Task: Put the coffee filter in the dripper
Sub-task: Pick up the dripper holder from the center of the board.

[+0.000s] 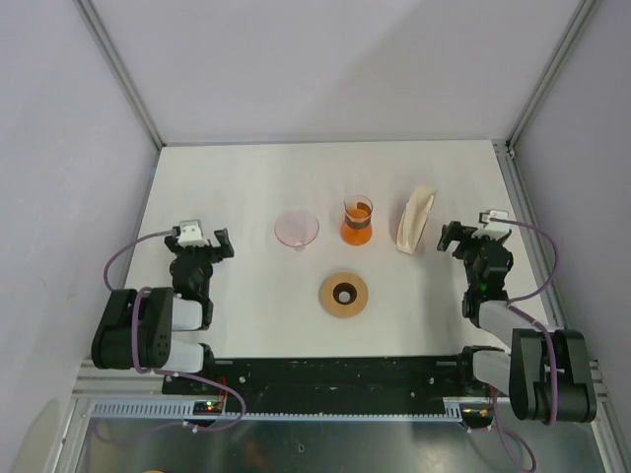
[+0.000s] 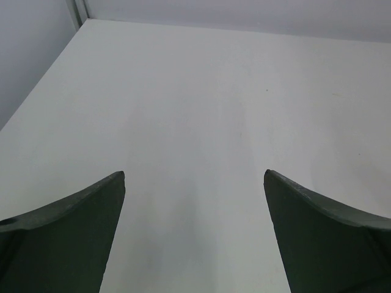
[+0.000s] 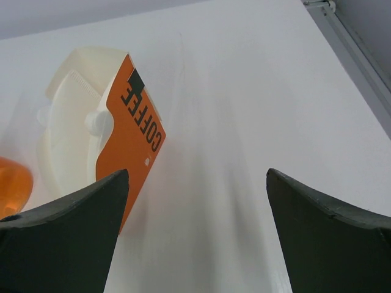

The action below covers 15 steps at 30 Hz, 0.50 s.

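My left gripper [image 2: 194, 177] and right gripper [image 3: 197, 174] gaped empty. At the cream orange-labelled filter bundle [image 1: 415, 223] (centre right), I risked pinching several tight-stacked sheets together.

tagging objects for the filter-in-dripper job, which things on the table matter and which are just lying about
For the job:
- pinkish dripper
- cream filter pack, the only filters in view; no single one is out

Lying about:
- orange beaker
- brown ring
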Tool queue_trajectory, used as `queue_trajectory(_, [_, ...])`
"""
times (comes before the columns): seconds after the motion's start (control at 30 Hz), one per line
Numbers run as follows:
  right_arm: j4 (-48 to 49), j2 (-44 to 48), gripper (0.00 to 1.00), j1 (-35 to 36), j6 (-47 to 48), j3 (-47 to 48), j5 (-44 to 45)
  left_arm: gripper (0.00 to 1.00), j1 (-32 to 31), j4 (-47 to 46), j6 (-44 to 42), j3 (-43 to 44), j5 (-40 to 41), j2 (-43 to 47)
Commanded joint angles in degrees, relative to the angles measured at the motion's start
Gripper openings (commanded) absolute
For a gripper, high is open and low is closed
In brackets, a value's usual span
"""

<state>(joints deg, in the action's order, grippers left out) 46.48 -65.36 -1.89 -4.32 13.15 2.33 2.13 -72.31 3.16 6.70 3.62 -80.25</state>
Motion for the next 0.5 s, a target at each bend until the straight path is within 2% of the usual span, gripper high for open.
queue_trajectory(0.0, [-1.37, 1.30, 0.99, -0.12, -1.69, 0.80, -2.42, 1.00, -0.35, -1.12, -2.79, 1.88, -2.94, -0.11])
queue_trajectory(0.13, [-5.93, 4.28, 0.99, 0.17, -3.56, 2.37, -5.89, 1.00, -0.24, -0.83, -2.98, 1.90, -5.25, 0.39])
queue_trajectory(0.2, [-11.75, 5.75, 0.99, 0.63, -4.33, 4.73, -6.78, 1.00, -0.12, 2.46, -3.05, 2.59, -6.95, 3.13])
queue_trajectory(0.33, [-26.36, 7.24, 0.98, 2.52, -5.99, 11.60, -9.20, 1.00, 0.05, 21.04, -6.25, 10.28, -11.10, 10.69])
queue_trajectory(0.47, [-40.68, 5.37, 0.95, 9.26, -6.73, 20.65, -7.67, 1.00, 0.06, 39.61, -8.59, 20.89, -15.10, 12.79])
